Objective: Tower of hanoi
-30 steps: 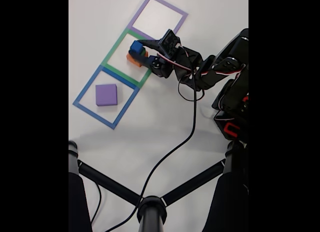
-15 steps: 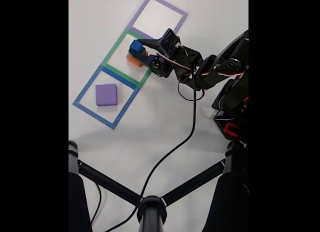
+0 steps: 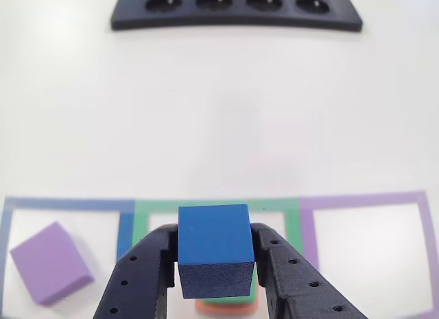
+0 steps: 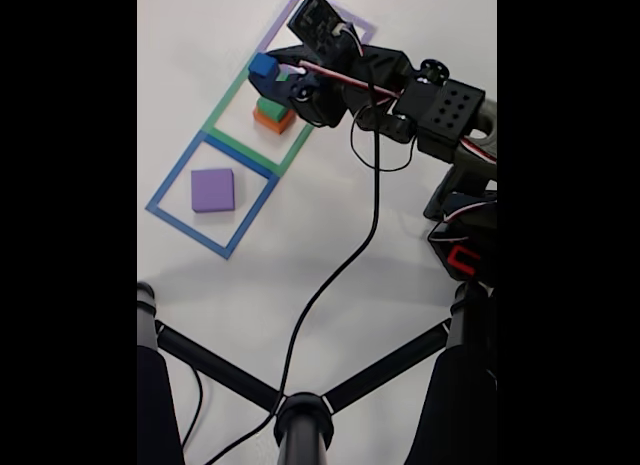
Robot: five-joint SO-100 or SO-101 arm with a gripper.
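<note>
A blue cube [image 3: 214,249] [image 4: 263,66] hangs in the air, my gripper [image 3: 215,264] [image 4: 268,73] shut on it from both sides. Below it, in the green square [image 4: 231,124] [image 3: 293,226], a green block [image 4: 271,109] rests on a wider orange block [image 4: 272,122] [image 3: 226,306]. A flat purple block [image 4: 212,189] [image 3: 51,263] lies inside the blue square [image 4: 177,172] [image 3: 125,235]. The purple square [image 4: 316,30] [image 3: 365,247] holds nothing.
A black power strip [image 3: 236,12] lies across the far end of the white table in the other view. A black cable [image 4: 335,275] trails from the arm down to a black tripod-like stand [image 4: 300,410] at the bottom of the fixed view.
My gripper has lifted the blue cube off the green and orange stack and risen, shifting toward the purple square. The arm has stretched higher.
</note>
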